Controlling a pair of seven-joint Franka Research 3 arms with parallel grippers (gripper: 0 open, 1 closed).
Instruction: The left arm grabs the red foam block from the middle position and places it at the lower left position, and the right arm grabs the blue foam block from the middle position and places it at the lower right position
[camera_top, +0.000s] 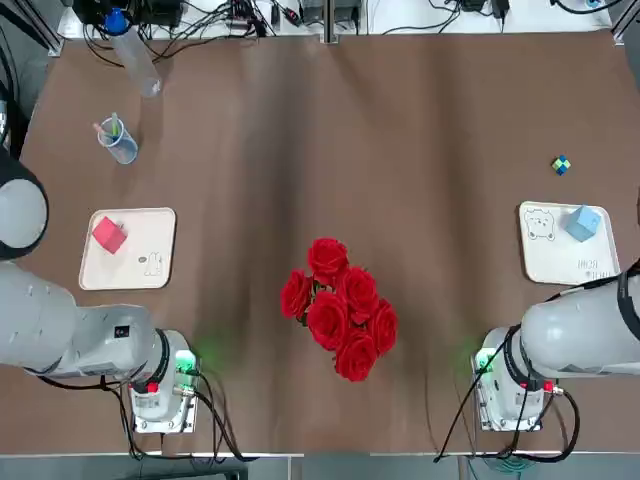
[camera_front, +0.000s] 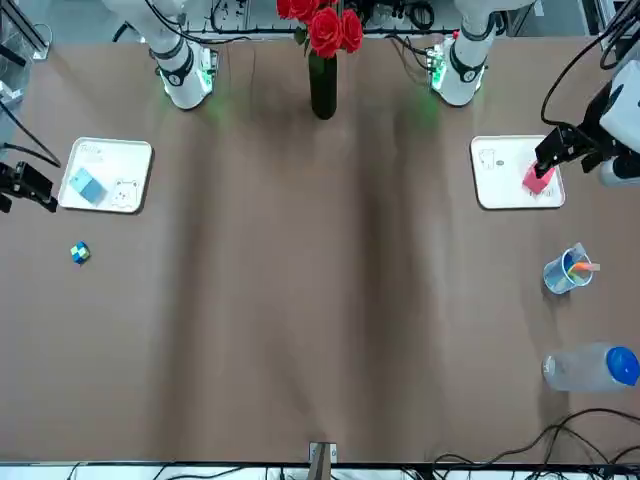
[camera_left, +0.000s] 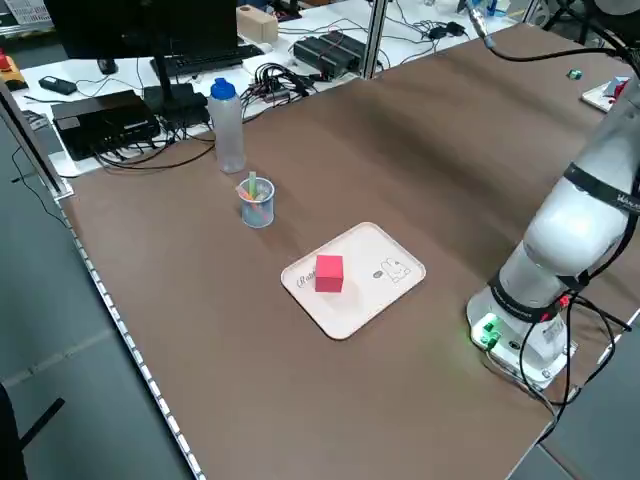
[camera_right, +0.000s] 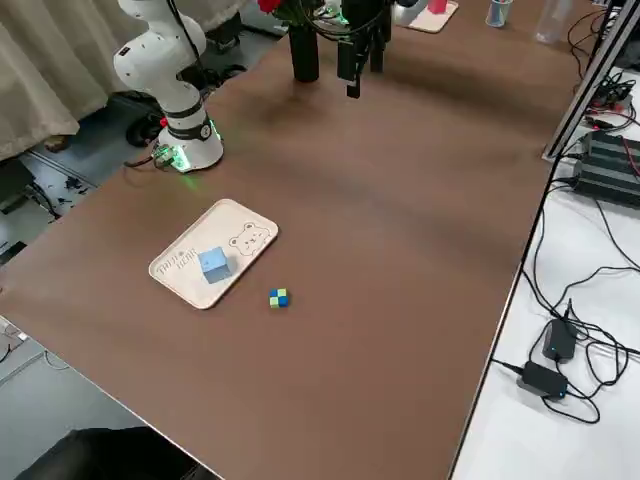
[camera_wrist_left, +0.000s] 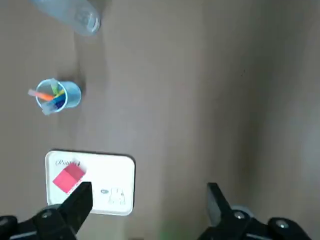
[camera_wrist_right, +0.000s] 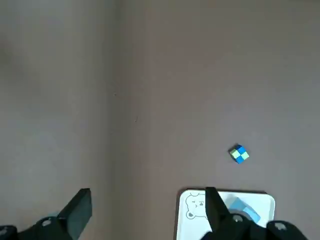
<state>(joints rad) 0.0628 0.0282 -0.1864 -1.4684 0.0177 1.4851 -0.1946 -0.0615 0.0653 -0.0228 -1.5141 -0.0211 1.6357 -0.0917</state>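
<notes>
The red foam block (camera_top: 108, 235) lies on a cream tray (camera_top: 150, 240) at the table's lower left. On a matching tray (camera_top: 555, 255) at the lower right lies the blue foam block (camera_top: 583, 222). My left gripper (camera_wrist_left: 147, 200) hangs open high above the table, empty, with the red block (camera_wrist_left: 68, 178) just beyond one finger. My right gripper (camera_wrist_right: 146, 204) is also open and empty, raised beside the blue block (camera_wrist_right: 243, 209). From the front, the left gripper (camera_front: 552, 156) hovers over the red block (camera_front: 537, 180), and the right gripper (camera_front: 28, 187) sits at the table's edge by its tray.
A vase of red roses (camera_top: 340, 307) stands in the middle near the arm bases. A plastic cup of pens (camera_top: 116, 139) and a standing bottle (camera_top: 133, 55) are at the far left. A small blue-green cube (camera_top: 561, 165) sits beyond the right tray.
</notes>
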